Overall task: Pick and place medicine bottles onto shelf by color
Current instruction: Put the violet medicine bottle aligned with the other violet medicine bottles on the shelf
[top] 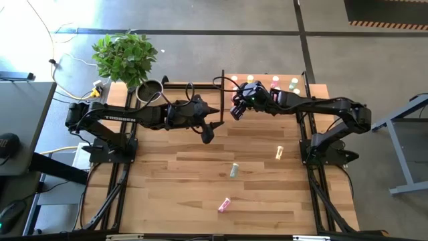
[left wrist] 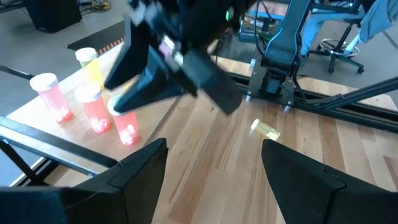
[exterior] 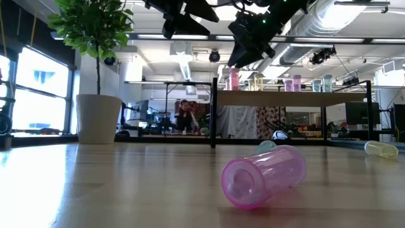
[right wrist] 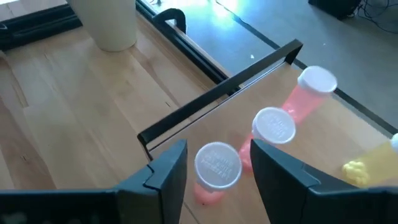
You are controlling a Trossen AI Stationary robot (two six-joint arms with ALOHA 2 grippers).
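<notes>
Shelf (top: pixel 264 86): light wood top, thin black upright panel (top: pixel 222 100) along one side. Standing on the shelf: bottles with white caps, three with translucent pink-red bodies (right wrist: pixel 214 171), one yellow (left wrist: pixel 90 65); the high view also shows a pink one (top: pixel 275 80) and a pale green one (top: pixel 293 83) farther along the shelf from the panel. Tabletop (top: pixel 200 181) in front of the shelf: striped wooden planks in light and darker tan. Lying on the tabletop: one pale yellow bottle (top: pixel 279 152), one pale green bottle (top: pixel 234 170), one translucent pink bottle (exterior: pixel 262 174). Both arms (top: pixel 134 115): dark, near black. Plant (top: pixel 125 57) beyond the shelf's panel side: green leaves, cream-white pot (exterior: pixel 98 118).
</notes>
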